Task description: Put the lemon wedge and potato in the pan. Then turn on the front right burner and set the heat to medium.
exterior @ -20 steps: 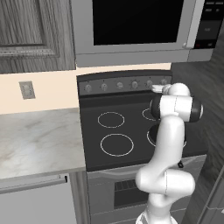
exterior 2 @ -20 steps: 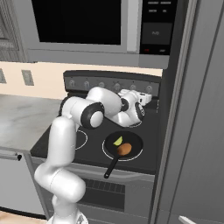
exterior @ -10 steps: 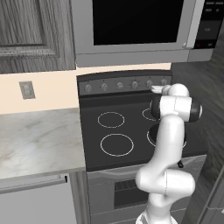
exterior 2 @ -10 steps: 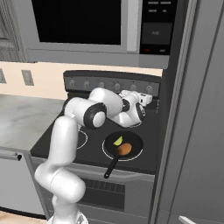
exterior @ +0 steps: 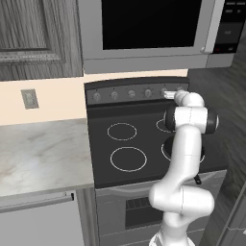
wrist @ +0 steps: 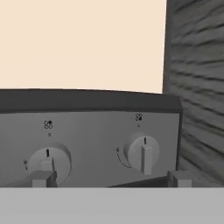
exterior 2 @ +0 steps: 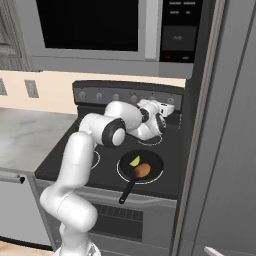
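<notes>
The pan (exterior 2: 140, 166) already holds lemon wedge (exterior 2: 134, 161) and potato (exterior 2: 142, 170); the tool (wrist: 109, 178), jaws wide and empty, faces the burner knob (wrist: 143, 152) at one o'clock, next to be gripped.

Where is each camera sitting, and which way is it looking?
Left base view: behind the arm on its left, facing the stove; white arm at lower right.
Right base view: behind on its right, facing the pan; arm at lower left.
Hand view: on the hand, facing two knobs; open gripper below.
Both base views share the stove.
</notes>
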Controlling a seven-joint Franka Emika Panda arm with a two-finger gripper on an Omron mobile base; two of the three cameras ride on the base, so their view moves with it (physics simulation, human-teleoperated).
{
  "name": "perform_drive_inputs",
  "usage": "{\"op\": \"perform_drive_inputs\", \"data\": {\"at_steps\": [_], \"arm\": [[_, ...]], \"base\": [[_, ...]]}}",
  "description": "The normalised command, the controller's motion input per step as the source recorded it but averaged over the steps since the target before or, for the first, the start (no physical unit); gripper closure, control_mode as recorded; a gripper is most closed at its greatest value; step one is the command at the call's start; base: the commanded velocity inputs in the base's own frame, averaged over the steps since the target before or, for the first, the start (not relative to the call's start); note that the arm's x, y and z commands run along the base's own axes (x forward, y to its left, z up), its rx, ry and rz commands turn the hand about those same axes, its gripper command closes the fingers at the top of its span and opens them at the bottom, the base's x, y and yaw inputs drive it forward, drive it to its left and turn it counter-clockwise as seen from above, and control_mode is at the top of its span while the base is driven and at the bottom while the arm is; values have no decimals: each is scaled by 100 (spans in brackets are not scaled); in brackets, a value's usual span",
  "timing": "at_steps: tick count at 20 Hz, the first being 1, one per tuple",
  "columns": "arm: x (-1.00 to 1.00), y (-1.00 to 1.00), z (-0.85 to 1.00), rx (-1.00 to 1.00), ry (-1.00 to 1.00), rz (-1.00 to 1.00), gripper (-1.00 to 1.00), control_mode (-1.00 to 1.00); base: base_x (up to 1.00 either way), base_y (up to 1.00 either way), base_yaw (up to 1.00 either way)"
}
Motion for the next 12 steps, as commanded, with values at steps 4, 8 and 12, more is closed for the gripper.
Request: {"op": "perform_drive_inputs", "data": {"at_steps": [4, 8, 12], "arm": [[23, -18, 0, 0, 0, 0, -100, -100], [0, -12, 0, 0, 0, 0, -100, -100], [0, 0, 0, 0, 0, 0, -100, -100]], "base": [[0, 0, 0], [0, 0, 0], [0, 0, 0]]}}
